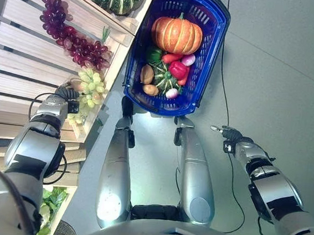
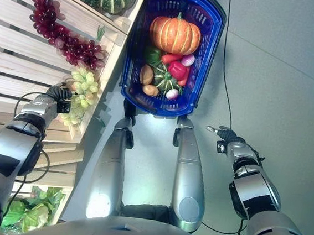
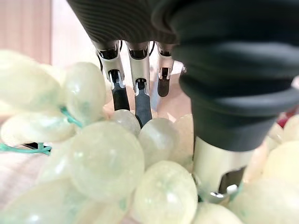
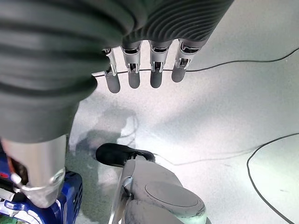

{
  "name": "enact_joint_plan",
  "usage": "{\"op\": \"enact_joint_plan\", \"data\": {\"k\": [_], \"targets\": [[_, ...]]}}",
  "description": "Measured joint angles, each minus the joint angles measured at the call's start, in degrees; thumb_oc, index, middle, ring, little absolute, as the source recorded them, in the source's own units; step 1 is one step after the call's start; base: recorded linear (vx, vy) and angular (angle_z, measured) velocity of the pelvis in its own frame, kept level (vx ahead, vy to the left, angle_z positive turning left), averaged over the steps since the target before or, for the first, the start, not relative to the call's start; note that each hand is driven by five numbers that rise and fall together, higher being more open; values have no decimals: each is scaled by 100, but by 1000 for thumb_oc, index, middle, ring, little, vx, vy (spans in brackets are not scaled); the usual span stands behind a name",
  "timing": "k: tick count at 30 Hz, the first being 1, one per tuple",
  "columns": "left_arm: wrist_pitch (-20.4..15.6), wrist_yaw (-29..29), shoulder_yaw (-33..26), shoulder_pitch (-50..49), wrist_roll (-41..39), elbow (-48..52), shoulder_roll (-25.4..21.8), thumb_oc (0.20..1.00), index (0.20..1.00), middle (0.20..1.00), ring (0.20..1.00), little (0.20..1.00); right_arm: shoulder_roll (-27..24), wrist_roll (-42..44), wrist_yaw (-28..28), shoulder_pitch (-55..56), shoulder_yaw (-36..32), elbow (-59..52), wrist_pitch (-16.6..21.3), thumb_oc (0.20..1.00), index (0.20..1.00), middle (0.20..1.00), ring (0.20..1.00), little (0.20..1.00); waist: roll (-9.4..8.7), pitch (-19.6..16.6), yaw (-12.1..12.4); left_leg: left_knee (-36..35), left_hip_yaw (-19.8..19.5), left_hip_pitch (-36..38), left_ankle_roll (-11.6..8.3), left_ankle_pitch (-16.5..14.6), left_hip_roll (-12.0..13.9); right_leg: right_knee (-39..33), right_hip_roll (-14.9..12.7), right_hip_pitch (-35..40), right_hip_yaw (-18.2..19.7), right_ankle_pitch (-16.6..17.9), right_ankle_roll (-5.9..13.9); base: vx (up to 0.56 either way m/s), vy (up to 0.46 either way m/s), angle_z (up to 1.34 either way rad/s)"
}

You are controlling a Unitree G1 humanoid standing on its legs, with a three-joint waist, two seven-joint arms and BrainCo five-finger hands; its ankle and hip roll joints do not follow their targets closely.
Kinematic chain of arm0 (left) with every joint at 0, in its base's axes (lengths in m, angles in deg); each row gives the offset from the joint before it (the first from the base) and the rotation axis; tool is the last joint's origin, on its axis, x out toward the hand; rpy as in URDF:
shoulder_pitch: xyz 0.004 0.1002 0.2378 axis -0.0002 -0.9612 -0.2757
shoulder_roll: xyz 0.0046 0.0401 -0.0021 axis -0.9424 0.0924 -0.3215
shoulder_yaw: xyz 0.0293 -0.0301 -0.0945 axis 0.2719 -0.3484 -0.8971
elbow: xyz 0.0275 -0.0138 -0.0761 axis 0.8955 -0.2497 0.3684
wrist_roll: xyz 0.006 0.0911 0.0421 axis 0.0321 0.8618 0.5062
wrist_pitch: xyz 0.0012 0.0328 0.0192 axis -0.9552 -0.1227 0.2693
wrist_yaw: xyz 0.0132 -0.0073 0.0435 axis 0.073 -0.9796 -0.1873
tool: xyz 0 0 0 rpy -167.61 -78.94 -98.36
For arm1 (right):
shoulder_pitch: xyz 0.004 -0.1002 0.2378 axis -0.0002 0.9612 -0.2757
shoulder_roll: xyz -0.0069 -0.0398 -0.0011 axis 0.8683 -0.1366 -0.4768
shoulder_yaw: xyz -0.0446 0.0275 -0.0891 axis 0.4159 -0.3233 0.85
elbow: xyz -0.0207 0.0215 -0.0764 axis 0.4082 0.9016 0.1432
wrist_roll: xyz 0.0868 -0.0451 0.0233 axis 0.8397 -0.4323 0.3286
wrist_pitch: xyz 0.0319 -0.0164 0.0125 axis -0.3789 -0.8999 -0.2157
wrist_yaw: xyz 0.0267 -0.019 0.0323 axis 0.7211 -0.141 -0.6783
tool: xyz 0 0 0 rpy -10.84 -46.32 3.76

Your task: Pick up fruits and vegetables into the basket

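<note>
Head views: the pale green grapes, a translucent bunch, lie on the wooden shelf just below the purple grapes, long axis running along the shelf edge. The blue basket holds a pumpkin.

Left wrist view: fingers reach down into the bunch, thumb opposite, still open around it.

Right wrist view: right hand hangs relaxed, fingers straight

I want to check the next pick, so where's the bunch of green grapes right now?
The green grapes lie on the wooden shelf at the robot's left, just below the purple grapes, with the left robot hand against them.
</note>
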Motion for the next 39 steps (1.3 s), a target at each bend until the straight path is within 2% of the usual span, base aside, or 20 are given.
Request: {"op": "enact_joint_plan", "data": {"k": [6,11,18,24,31,36,39], "targets": [[-318,-334,-41,-141,-236,48,-5,1000,1000,1000,1000,1000,-106,2,3,9,-7,-7,10,1000,1000,1000,1000,1000,22,5,95,-40,-3,4,-6,28,-1,5,-2,-15,-5,-1,-16,0,0,0],[-485,-689,-185,-403,-623,271,-6,1000,1000,1000,1000,1000,-244,1,4,81,-59,-2,30,1000,1000,1000,1000,1000,136,7,200,-132,-26,20,-19,78,-1,-1,-5,-25,-35,-12,-34,0,0,0],[-492,-345,-412,-479,-1325,271,4,1000,1000,1000,1000,1000,-243,2,5,80,-79,-6,122,1000,1000,1000,1000,1000,142,7,236,-211,-92,25,-47,139,9,21,-7,-25,-121,-35,-69,4,-17,5],[-858,-308,-750,-729,-1971,403,37,1000,1000,1000,1000,1000,-233,2,10,99,-115,-6,125,1000,1000,1000,1000,1000,142,7,241,-217,-96,70,-54,160,8,50,-8,1,-121,-35,-71,0,0,0],[-1407,7,-940,-843,-2311,591,132,1000,1000,1000,1000,1000,-231,4,26,174,-120,-8,125,1000,1000,1000,1000,1000,143,7,286,-231,-107,73,-65,185,20,52,-2,1,-138,-55,-64,0,0,0],[-1650,-372,-924,-918,-2332,920,214,1000,1000,1000,1000,1000,-228,3,27,314,-235,-37,125,1000,1000,1000,1000,1000,143,7,348,-316,-119,73,-70,229,22,29,-4,-3,-166,-51,-70,-4,-4,2],[-1738,-619,-832,-924,-1895,1045,236,1000,1000,1000,1000,1000,-229,4,26,313,-235,-52,129,1000,1000,1000,1000,1000,143,7,356,-325,-131,70,-73,232,26,21,-1,-4,-180,-41,-97,-3,-1,1]]}}
